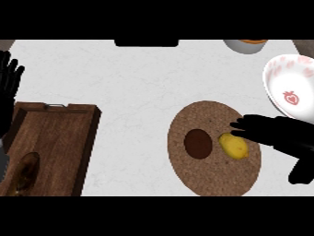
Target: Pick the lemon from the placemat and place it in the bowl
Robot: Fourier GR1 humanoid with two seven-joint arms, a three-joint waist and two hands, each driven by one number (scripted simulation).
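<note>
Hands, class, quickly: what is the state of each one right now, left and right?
Left hand: open, fingers up, resting at the view's left edge, holding nothing.
Right hand: open, fingertips at the lemon on the placemat, not yet curled round it.

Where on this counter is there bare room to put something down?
Bare counter lies between the wooden tray and the round placemat. It is crowded at right: right robot hand, lemon, bowl.

We see a pale surface (132,78) bearing a round mat (207,175) under the right fingers (244,125), a bowl (302,78) beyond them, a wooden tray (57,138) beside the left fingers (3,69).
</note>
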